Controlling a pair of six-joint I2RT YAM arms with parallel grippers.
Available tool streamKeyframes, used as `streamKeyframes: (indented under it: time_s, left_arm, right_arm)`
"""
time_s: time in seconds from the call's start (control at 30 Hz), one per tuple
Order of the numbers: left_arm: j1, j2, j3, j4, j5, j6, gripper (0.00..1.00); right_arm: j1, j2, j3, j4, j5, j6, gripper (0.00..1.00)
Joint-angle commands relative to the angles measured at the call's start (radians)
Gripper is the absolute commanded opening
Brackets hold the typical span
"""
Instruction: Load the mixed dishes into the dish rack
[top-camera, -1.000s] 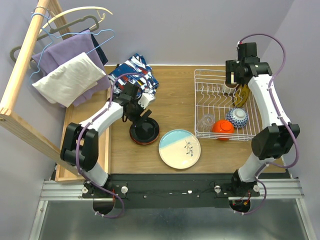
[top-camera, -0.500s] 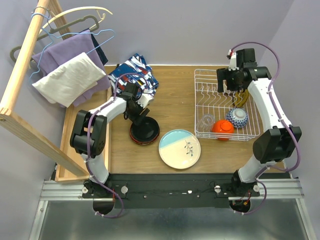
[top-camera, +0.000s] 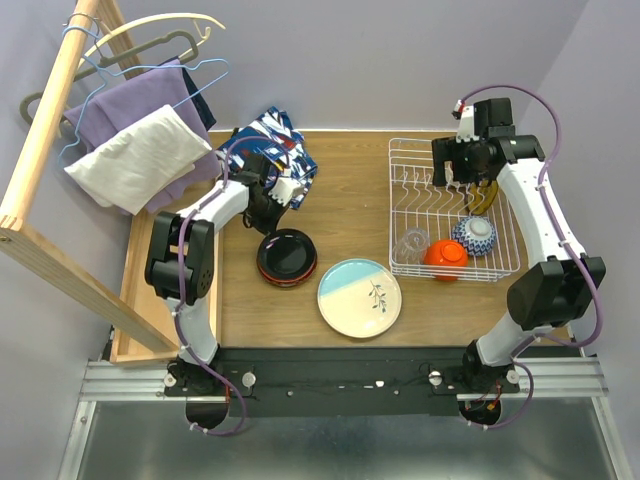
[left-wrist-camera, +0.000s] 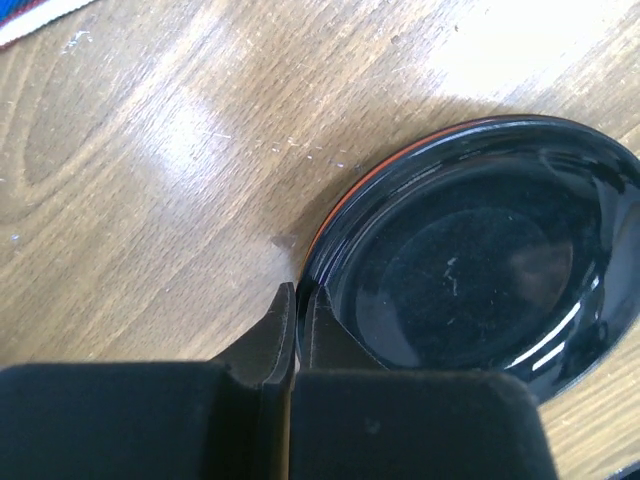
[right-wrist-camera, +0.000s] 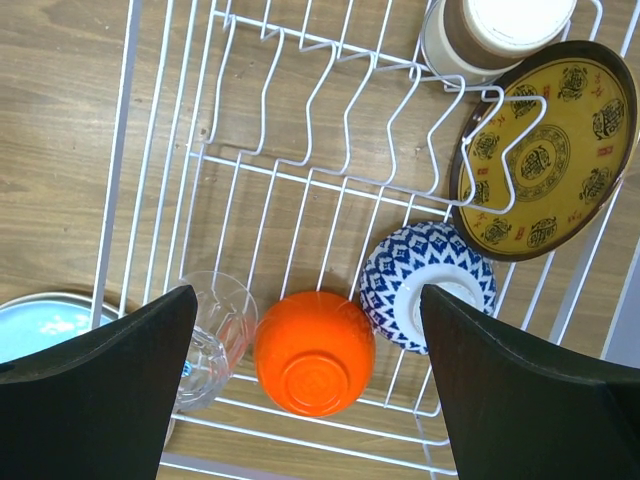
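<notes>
The left gripper (left-wrist-camera: 297, 303) is closed, its tips beside the rim of a glossy, red-edged black bowl (left-wrist-camera: 470, 270) on the scratched wooden table (left-wrist-camera: 150, 150), left of centre. The right gripper (right-wrist-camera: 308, 330) is held wide over the white dish rack (top-camera: 415, 195), far right. Lilac walls are seen.

The table (left-wrist-camera: 150, 150) was varnished wood with clear grain, fine scratches and a soft shine. The dark bowl (left-wrist-camera: 480, 270) on it looked like glossy lacquer, black inside, with bright reflections. The dish rack (right-wrist-camera: 300, 150) was smooth white coated wire. In it the glass (right-wrist-camera: 225, 325) was clear, and the orange bowl (right-wrist-camera: 315, 352), at its 3 o'clock, was glossy. The patterned cloth (top-camera: 270, 150) looked soft and matt.
</notes>
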Motion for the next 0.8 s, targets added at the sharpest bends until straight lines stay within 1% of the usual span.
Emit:
streamKeyframes:
  time_s: [0.0, 0.1, 0.13, 0.2, 0.23, 0.33, 0.37, 0.43, 0.5, 0.57, 0.6, 0.67, 0.7, 0.77]
  left_arm:
    - [0.006, -0.055, 0.053, -0.047, -0.013, 0.033, 0.0]
    - [0.006, -0.128, 0.083, -0.078, 0.025, 0.041, 0.0]
    - [0.006, -0.143, 0.086, -0.087, 0.036, 0.042, 0.0]
    - [0.005, -0.184, 0.086, -0.104, 0.071, 0.047, 0.0]
    - [0.003, -0.197, 0.083, -0.107, 0.077, 0.048, 0.0]
    - [-0.011, -0.252, 0.053, -0.115, 0.09, 0.064, 0.0]
    - [-0.014, -0.269, 0.041, -0.112, 0.096, 0.07, 0.0]
    - [-0.018, -0.316, -0.001, -0.098, 0.12, 0.088, 0.0]
    - [-0.024, -0.361, -0.031, -0.095, 0.137, 0.1, 0.0]
    - [-0.034, -0.39, -0.042, -0.091, 0.16, 0.116, 0.0]
    - [-0.035, -0.421, -0.05, -0.078, 0.162, 0.117, 0.0]
    - [-0.051, -0.447, -0.05, -0.069, 0.168, 0.116, 0.0]
    - [-0.052, -0.465, -0.038, -0.069, 0.172, 0.113, 0.0]
    - [-0.058, -0.478, -0.018, -0.078, 0.197, 0.104, 0.0]
  right_arm:
    - [-0.004, 0.016, 0.047, 0.001, -0.046, -0.015, 1.0]
    - [-0.002, 0.036, 0.075, -0.014, -0.126, -0.044, 1.0]
    - [-0.002, 0.042, 0.102, -0.042, -0.222, -0.063, 1.0]
    - [-0.002, 0.067, 0.136, -0.074, -0.346, -0.128, 1.0]
    - [-0.002, 0.077, 0.168, -0.109, -0.482, -0.15, 1.0]
    - [-0.002, 0.137, 0.214, -0.146, -0.676, -0.202, 0.99]
    - [-0.001, 0.151, 0.237, -0.142, -0.709, -0.202, 0.96]
    - [0.017, 0.211, 0.277, -0.151, -0.79, -0.216, 0.95]
    - [0.057, 0.287, 0.371, -0.177, -0.829, -0.272, 0.92]
    - [0.086, 0.34, 0.449, -0.217, -0.894, -0.31, 0.91]
    - [0.122, 0.36, 0.507, -0.221, -0.916, -0.332, 0.91]
    - [0.157, 0.403, 0.543, -0.22, -0.96, -0.357, 0.92]
    - [0.194, 0.409, 0.546, -0.215, -0.968, -0.385, 0.92]
    - [0.229, 0.421, 0.531, -0.221, -1.007, -0.434, 0.93]
